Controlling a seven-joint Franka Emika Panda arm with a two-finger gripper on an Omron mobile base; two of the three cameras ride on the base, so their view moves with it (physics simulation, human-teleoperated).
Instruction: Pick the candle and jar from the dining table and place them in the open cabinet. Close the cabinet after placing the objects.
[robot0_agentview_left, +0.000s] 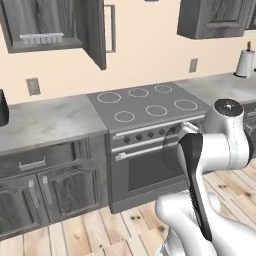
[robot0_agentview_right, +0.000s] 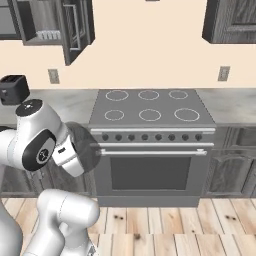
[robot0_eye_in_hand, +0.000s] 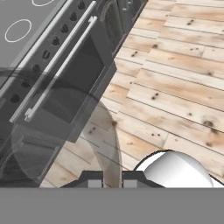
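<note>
gripper (robot0_eye_in_hand: 112, 179) at bottom centre of the hand view is pinched on the jar (robot0_eye_in_hand: 65, 135), the translucent frosted cylinder at lower left, its wide round body spreading up and left from the fingers, you'd judge for carrying. cabinet (robot0_agentview_left: 55, 25) hangs open, upper left of the left base view.

The left base view looks forward and down from behind the arm at the stove (robot0_agentview_left: 145, 107), with the open wall cabinet (robot0_agentview_left: 50, 25) at the frame's upper left. The right base view faces the same stove (robot0_agentview_right: 150, 107) squarely, cabinet (robot0_agentview_right: 50, 25) again upper left. The hand view looks steeply down, close, at the oven door (robot0_eye_in_hand: 65, 92) and wood floor (robot0_eye_in_hand: 175, 87).
</note>
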